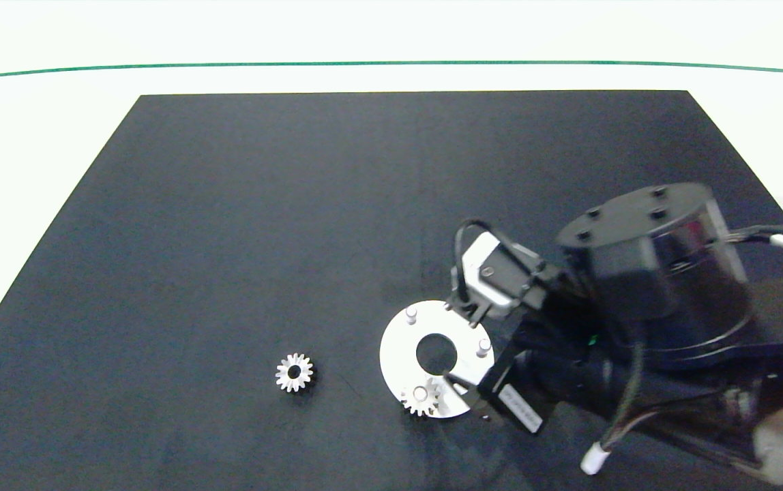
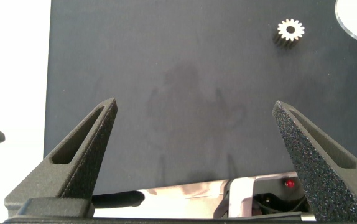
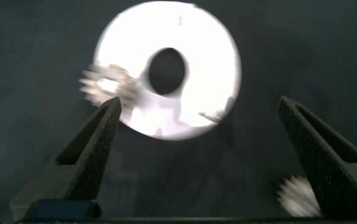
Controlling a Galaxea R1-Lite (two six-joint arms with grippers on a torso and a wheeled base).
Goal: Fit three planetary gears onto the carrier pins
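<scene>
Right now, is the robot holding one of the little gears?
No. Both end effectors are open and empty: the right end effector hovers over the white disc, the left end effector over bare mat.

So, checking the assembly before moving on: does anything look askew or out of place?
Nothing looks damaged. One gear sits on a pin of the white disc; two pins are bare, and another gear lies loose on the mat.
</scene>
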